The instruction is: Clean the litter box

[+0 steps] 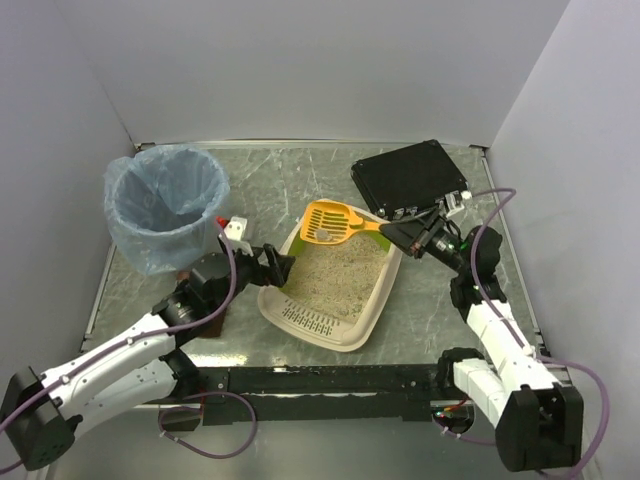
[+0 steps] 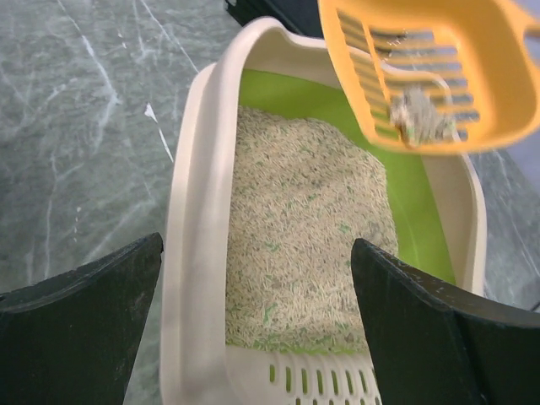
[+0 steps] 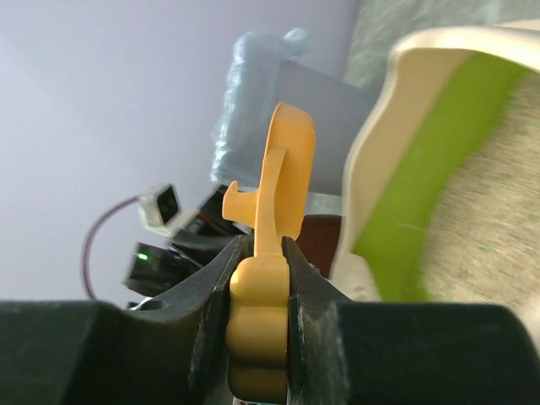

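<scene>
I see the litter box sitting mid-table, a little toward the near edge, angled so its slotted grille end points near-left and its far end leans toward the black case at the far right. Sandy granules cover its floor below the lime-green inner wall. My right gripper is clamped tight on the handle of an orange scoop; the wrist view shows both fingers pressed flat against the handle. The scoop's slotted head hangs above the far end of the box and carries a small grey clump. My left gripper is at the box's left rim with its jaws spread wide and nothing between them. One finger is outside the wall over the table, the other over the litter. I cannot tell whether either touches the rim. The round bin with its blue bag stands at the far left, well apart from the box.
</scene>
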Tool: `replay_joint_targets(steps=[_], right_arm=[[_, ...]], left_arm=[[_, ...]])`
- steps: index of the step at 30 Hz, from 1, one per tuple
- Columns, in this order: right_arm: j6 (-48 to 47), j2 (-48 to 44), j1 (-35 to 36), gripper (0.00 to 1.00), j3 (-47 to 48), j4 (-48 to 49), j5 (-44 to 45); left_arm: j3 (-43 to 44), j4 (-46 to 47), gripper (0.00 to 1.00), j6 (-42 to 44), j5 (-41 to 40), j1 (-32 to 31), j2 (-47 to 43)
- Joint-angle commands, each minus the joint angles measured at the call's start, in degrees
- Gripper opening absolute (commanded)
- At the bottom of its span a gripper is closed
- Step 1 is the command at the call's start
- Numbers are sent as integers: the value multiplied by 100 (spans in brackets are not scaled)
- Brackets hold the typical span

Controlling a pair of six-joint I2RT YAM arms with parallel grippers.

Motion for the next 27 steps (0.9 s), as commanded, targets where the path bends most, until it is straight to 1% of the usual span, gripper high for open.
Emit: replay_joint_targets(steps=[1, 3, 4, 5, 6, 7, 8, 9, 11, 12, 13, 14, 15, 16, 17, 18, 19, 20, 21, 23, 24, 25, 26, 27], right_arm=[[350, 380, 746, 0, 847, 126, 879], [133, 818, 1134, 0, 1375, -240, 1021], [88, 986, 1458, 0, 1969, -442, 1109], [78, 1162, 1635, 0, 2227, -566, 1240], [122, 1546, 1767, 0, 2465, -550, 1276], [183, 1759, 1908, 0, 2911, -524, 1303], [227, 1979, 2162, 0, 3150, -462, 1312], [210, 2433, 2277, 0, 3675, -497, 1321], [114, 2919, 2611, 0, 4301, -663, 1338], [-43, 3426, 2734, 0, 4626, -768, 1347], [-184, 3701, 2823, 0, 5343, -1117, 1330], [-438, 3999, 2919, 0, 5811, -1434, 1286], [-1006, 4585, 3085, 0, 6329, -2046, 1312], [-1299, 4870, 3183, 0, 7265, -2453, 1338], [-1571, 5151, 3288, 0, 7701, -3083, 1364], [-2096, 5658, 3446, 0, 8506, -3420, 1443], [-2406, 5916, 3526, 0, 8940, -3719, 1531], [-2687, 6179, 3579, 0, 9354, -4358, 1549], [-3238, 6591, 3623, 0, 10045, -4573, 1567], [-4014, 6936, 3763, 0, 10612, -4942, 1488], [-4687, 7103, 3825, 0, 10937, -4988, 1514], [-5033, 7114, 3930, 0, 10923, -4884, 1471], [-5272, 7070, 3992, 0, 10818, -4569, 1531], [-5596, 6905, 4036, 0, 10573, -4427, 1601]], left_arm=[[-362, 149, 97, 42, 464, -20, -433], [-547, 141, 97, -28, 578, -12, -599], [-591, 114, 97, -54, 605, -12, -644], [-670, 97, 97, -81, 622, -20, -731], [-714, 96, 97, -90, 675, -29, -793], [-767, 131, 97, -98, 684, -38, -854], [-915, 175, 97, -142, 719, -47, -986], [-978, 228, 97, -142, 763, -55, -1056], [-1144, 316, 97, -151, 711, -56, -1249], [-1198, 325, 97, -108, 693, -64, -1285], [-1224, 325, 97, -99, 606, -64, -1312], [-1233, 334, 97, -159, 475, -73, -1347], [-1207, 342, 97, -177, 491, -73, -1347], [-1181, 360, 97, -178, 491, -82, -1339], [-1172, 430, 97, -221, 491, -82, -1338], [-1181, 483, 97, -213, 517, -91, -1321], [-1198, 518, 97, -213, 543, -99, -1303], [-1242, 597, 97, -221, 561, -99, -1277], [-1251, 615, 97, -230, 561, -108, -1260], [-1277, 659, 97, -195, 570, -108, -1172], [-1269, 642, 97, -213, 544, -108, -1137], [-1260, 633, 97, -204, 552, -117, -1110], [-1242, 641, 97, -204, 544, -117, -1066], [-1233, 650, 97, -213, 544, -117, -1057]])
